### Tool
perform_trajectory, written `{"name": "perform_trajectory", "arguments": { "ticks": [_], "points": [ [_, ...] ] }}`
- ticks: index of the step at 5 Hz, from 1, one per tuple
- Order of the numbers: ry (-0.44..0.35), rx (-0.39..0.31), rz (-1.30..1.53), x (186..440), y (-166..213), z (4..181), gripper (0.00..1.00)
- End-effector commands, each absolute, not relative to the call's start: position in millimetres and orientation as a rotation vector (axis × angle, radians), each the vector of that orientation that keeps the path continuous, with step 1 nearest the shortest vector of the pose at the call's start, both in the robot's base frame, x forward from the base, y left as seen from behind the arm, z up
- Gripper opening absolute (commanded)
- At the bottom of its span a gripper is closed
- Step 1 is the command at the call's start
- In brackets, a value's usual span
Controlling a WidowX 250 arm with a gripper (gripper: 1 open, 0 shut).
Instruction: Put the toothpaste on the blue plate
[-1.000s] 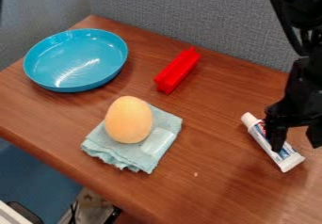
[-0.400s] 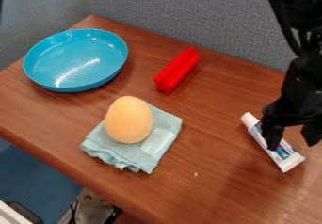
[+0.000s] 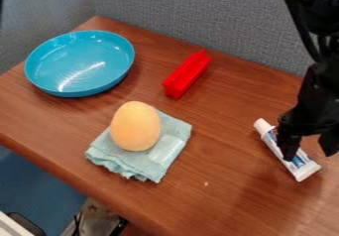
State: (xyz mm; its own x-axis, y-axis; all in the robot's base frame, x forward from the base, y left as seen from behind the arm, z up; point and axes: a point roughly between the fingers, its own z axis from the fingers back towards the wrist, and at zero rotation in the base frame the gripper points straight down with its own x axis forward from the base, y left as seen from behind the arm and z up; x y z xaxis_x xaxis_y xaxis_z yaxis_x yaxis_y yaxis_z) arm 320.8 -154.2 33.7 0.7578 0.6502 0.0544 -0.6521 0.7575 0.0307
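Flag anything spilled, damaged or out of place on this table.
Nothing looks spilled or damaged. The egg-shaped object sits on the rumpled cloth, which seems deliberate; the toothpaste lies at a slant, nothing odd.

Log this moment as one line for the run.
gripper: open, at the toothpaste | toothpaste: on table | blue plate: no toothpaste on it | orange ball: on folded cloth

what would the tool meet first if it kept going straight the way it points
Probably the toothpaste, right below the tool; depth is unclear from this one view.
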Motion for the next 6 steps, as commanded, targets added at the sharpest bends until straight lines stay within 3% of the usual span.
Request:
{"name": "perform_trajectory", "arguments": {
  "ticks": [1,6],
  "points": [
    [-0.075,0.046,0.687,321.6,-157.7,43.9,1.0],
    [-0.096,0.085,0.676,320.8,-158.5,42.7,1.0]
  ]
}}
